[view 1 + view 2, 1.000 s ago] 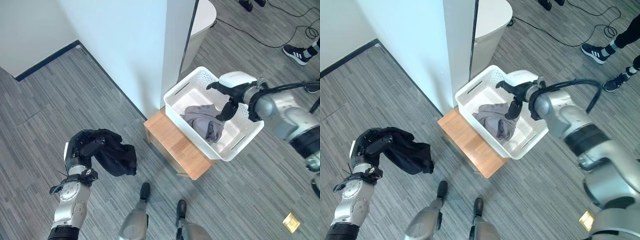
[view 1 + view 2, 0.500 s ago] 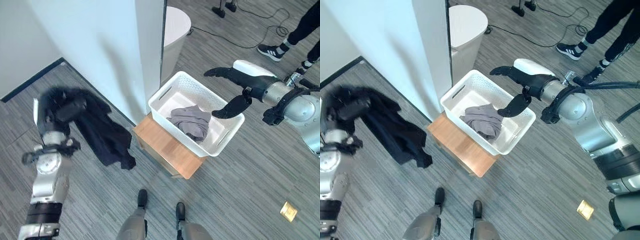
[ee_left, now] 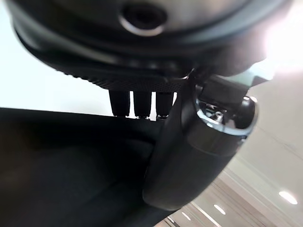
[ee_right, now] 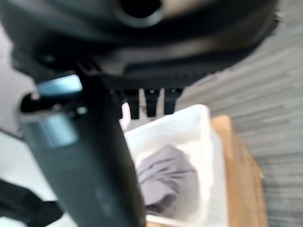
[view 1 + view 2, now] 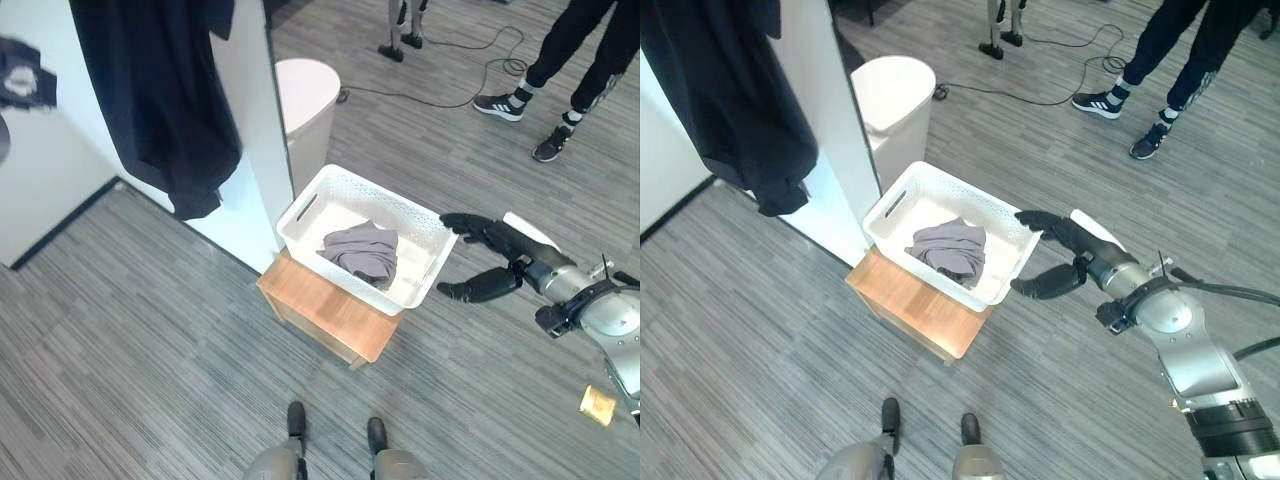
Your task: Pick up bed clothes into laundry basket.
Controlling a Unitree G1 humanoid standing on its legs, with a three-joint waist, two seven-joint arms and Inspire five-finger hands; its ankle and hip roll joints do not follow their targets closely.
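A black garment (image 5: 160, 110) hangs high at the left, in front of the white pillar. In the left wrist view my left hand (image 3: 189, 156) has its thumb and fingers clamped on that black cloth (image 3: 61, 165). The white laundry basket (image 5: 330, 190) sits on a low wooden stand (image 5: 320, 312) and holds a grey garment (image 5: 362, 252). My right hand (image 5: 490, 262) hovers just outside the basket's right end, fingers straight and apart, holding nothing. The right wrist view looks past the right hand at the basket (image 4: 201, 124) and the grey cloth (image 4: 165, 179).
A white pillar (image 5: 252, 110) stands to the left of the basket, with a round white bin (image 5: 305, 95) beside it. A person's legs (image 5: 570, 60) and a stand's feet with cables are at the back right. A small yellow tag (image 5: 598, 403) lies on the floor.
My left arm has swung the black garment up from near the floor to high above it. My right hand has drawn out of the basket to its right side. The camera has shifted too.
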